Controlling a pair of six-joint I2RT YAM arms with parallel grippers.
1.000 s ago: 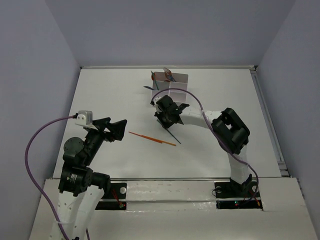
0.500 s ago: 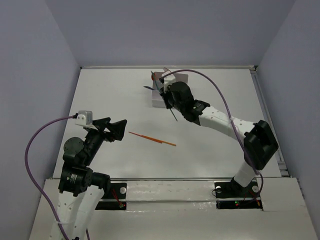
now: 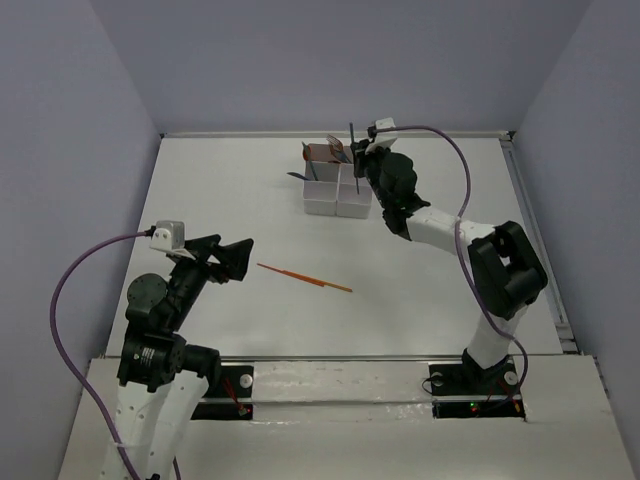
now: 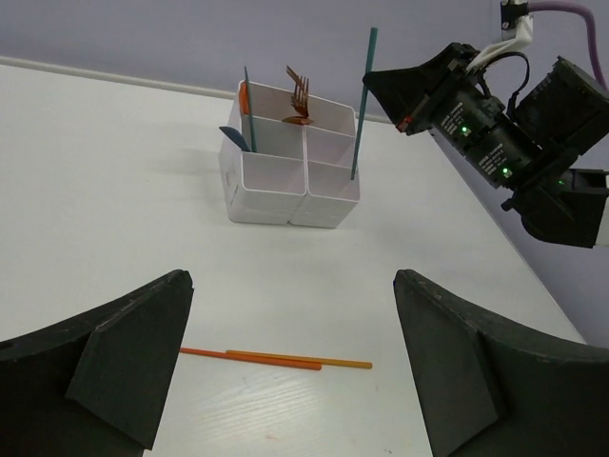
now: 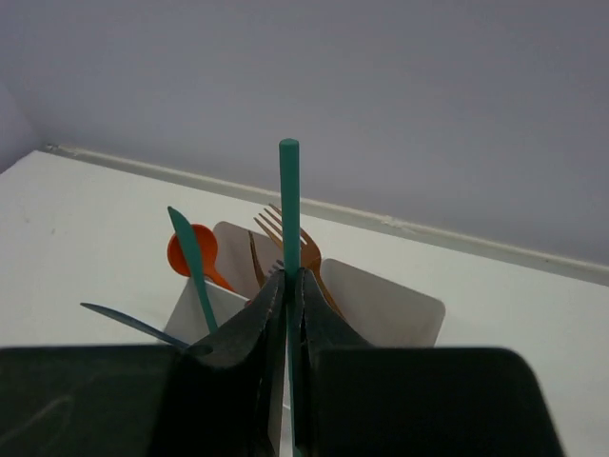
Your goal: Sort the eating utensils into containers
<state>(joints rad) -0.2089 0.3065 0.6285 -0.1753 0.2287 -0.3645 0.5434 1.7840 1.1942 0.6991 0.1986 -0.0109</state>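
My right gripper [image 3: 360, 163] [image 5: 293, 278] is shut on a teal stick [image 4: 363, 105] [image 5: 289, 200] and holds it upright over the white six-compartment box [image 3: 338, 205] [image 4: 276, 200]. In the left wrist view the stick's lower end dips into the box's near right compartment. A brown fork [image 4: 298, 90] [image 5: 303, 249], an orange spoon [image 5: 190, 252] and a teal knife [image 5: 195, 262] stand in the far compartments. Two orange sticks [image 3: 305, 277] [image 4: 276, 359] lie side by side on the table. My left gripper [image 3: 225, 255] [image 4: 293, 278] hovers open near them, with nothing between its fingers.
A dark blue utensil [image 4: 233, 138] leans out over the box's left wall. Purple cables [image 3: 60, 290] [image 3: 452, 170] loop from both wrists. A metal rail [image 3: 535, 240] runs along the table's right edge, and grey walls close in the table on three sides.
My right arm has carried the teal stick from the middle of the table back to the box and turned it upright over it. The left arm and the orange sticks have not moved.
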